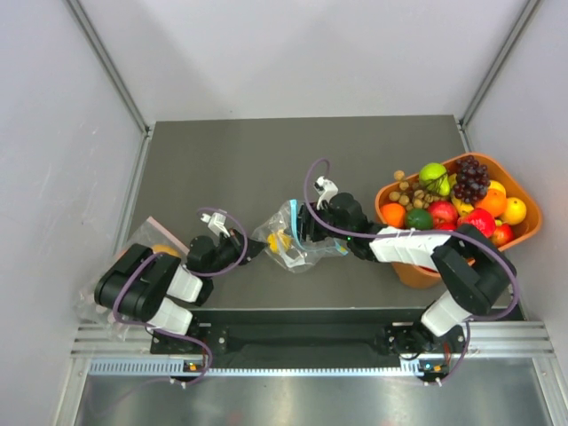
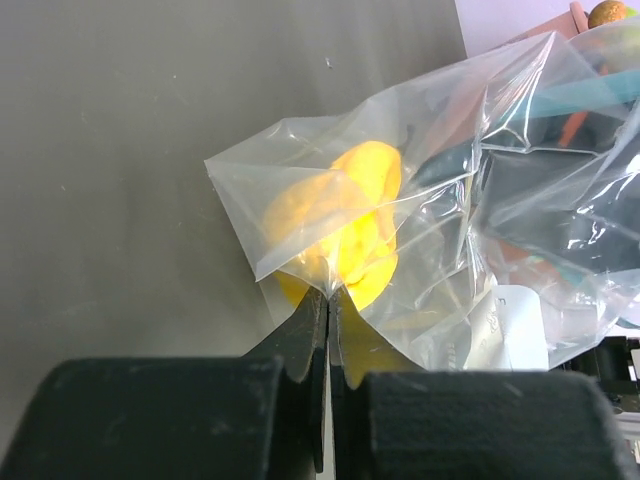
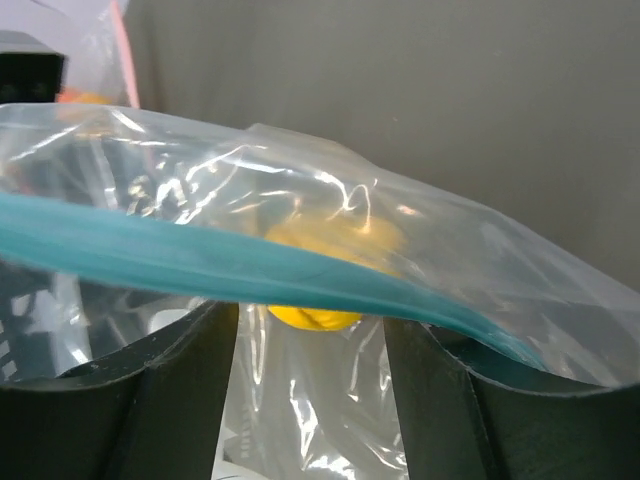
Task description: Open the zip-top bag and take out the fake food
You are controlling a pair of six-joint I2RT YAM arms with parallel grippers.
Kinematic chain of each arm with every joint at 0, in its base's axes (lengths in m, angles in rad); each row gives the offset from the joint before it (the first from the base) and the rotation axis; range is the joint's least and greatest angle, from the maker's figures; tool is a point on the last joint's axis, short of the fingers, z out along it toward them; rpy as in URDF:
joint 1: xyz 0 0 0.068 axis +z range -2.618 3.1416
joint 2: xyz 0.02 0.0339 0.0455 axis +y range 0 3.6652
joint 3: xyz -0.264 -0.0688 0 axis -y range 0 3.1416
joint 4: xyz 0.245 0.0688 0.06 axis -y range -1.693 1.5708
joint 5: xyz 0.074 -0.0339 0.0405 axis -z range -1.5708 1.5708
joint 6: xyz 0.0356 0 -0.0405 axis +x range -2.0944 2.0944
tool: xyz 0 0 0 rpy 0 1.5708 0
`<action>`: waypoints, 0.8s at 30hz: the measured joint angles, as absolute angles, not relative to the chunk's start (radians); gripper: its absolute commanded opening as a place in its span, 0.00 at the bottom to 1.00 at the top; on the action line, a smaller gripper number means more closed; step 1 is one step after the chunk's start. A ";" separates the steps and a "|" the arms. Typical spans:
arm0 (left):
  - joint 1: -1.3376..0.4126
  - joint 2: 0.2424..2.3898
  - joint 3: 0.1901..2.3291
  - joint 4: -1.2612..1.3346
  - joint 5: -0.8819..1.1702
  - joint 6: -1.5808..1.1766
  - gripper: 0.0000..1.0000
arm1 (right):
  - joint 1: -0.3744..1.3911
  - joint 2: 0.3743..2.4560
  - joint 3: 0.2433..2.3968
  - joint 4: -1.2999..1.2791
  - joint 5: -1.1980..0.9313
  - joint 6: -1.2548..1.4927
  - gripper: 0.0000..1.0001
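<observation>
The zip-top bag [image 1: 297, 257] lies mid-table, crinkled, between both arms. Its teal zip strip [image 3: 200, 262] runs across the right wrist view just over the fingertips. A yellow bell pepper [image 2: 350, 210] of the fake food sits inside the bag, also visible as the pepper [image 3: 318, 318] below the strip. My left gripper [image 2: 328, 292] is shut on the bag's thin plastic at its bottom edge, close to the pepper. My right gripper [image 3: 312, 345] stands open at the bag's mouth, its fingers [image 3: 190, 380] wide apart with loose film between them.
An orange bowl [image 1: 524, 232] heaped with plastic fruit and nuts stands at the right, beside the right arm. A second clear bag with a pinkish-red edge [image 1: 158, 229] lies at the far left by the left arm's base. White walls enclose the table.
</observation>
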State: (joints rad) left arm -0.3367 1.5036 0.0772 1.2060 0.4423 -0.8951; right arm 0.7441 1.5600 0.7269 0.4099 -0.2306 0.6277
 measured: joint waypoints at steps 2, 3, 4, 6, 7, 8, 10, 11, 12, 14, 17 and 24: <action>-0.337 1.504 0.077 1.208 0.445 -0.895 0.00 | 0.744 1.574 0.727 0.394 -0.222 0.628 0.60; -0.337 1.504 0.077 1.209 0.446 -0.894 0.00 | 0.744 1.581 0.727 0.389 -0.218 0.628 0.60; -0.337 1.505 0.077 1.210 0.448 -0.894 0.00 | 0.744 1.589 0.727 0.385 -0.215 0.628 0.60; -0.337 1.510 0.077 1.213 0.449 -0.892 0.00 | 0.744 1.602 0.727 0.373 -0.208 0.628 0.60; -0.337 1.513 0.077 1.213 0.449 -0.892 0.00 | 0.744 1.609 0.727 0.372 -0.207 0.629 0.60; -0.337 1.517 0.078 1.213 0.452 -0.892 0.00 | 0.744 1.615 0.727 0.374 -0.207 0.630 0.60; -0.337 1.525 0.078 1.217 0.456 -0.892 0.00 | 0.744 1.626 0.727 0.381 -0.211 0.633 0.60; -0.337 1.530 0.078 1.221 0.458 -0.892 0.00 | 0.744 1.635 0.727 0.391 -0.214 0.638 0.60; -0.337 1.537 0.078 1.225 0.461 -0.892 0.00 | 0.746 1.647 0.727 0.406 -0.220 0.642 0.59; -0.337 1.554 0.079 1.234 0.468 -0.893 0.00 | 0.749 1.677 0.727 0.448 -0.236 0.657 0.59; -0.336 1.579 0.079 1.253 0.481 -0.895 0.00 | 0.751 1.721 0.727 0.518 -0.264 0.681 0.57; -0.336 1.631 0.081 1.261 0.498 -0.909 0.00 | 0.751 1.753 0.728 0.612 -0.293 0.710 0.28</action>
State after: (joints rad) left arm -0.3363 1.6306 0.0807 1.2613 0.4976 -0.9092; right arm 0.7513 1.7535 0.7277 0.6121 -0.2928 0.7105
